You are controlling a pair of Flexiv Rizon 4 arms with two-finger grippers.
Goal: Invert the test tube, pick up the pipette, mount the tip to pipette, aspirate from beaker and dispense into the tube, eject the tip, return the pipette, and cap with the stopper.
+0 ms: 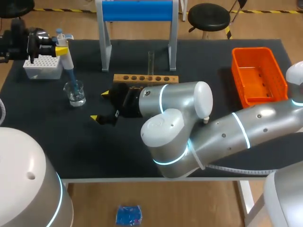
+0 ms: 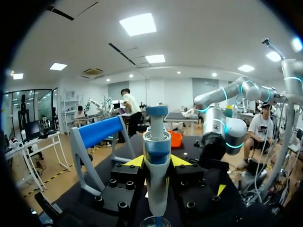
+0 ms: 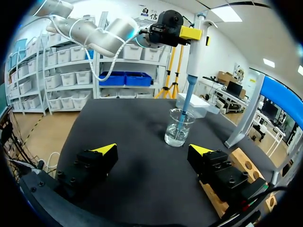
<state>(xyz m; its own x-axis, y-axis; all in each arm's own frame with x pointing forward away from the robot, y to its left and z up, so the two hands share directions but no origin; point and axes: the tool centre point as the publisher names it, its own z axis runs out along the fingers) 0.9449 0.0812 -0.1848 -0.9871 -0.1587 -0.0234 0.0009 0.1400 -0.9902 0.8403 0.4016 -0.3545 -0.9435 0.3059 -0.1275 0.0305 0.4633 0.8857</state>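
Note:
My left gripper (image 1: 60, 49) is shut on the white pipette (image 1: 65, 56) and holds it upright at the table's far left. The pipette's blue tip (image 3: 184, 108) dips into the glass beaker (image 1: 75, 92), which holds clear liquid. In the left wrist view the pipette (image 2: 156, 156) stands between the yellow fingertips, with the beaker's rim (image 2: 155, 221) just below. My right gripper (image 1: 101, 106) is open and empty, low over the mat to the right of the beaker (image 3: 178, 128). A test tube (image 1: 151, 61) stands upright in the wooden rack (image 1: 146, 78).
A white tip box (image 1: 43, 67) sits behind the beaker at the far left. The blue-topped pipette stand (image 1: 137, 19) is behind the rack. An orange basket (image 1: 258, 75) is at the far right. My right arm (image 1: 199, 127) spans the table's middle.

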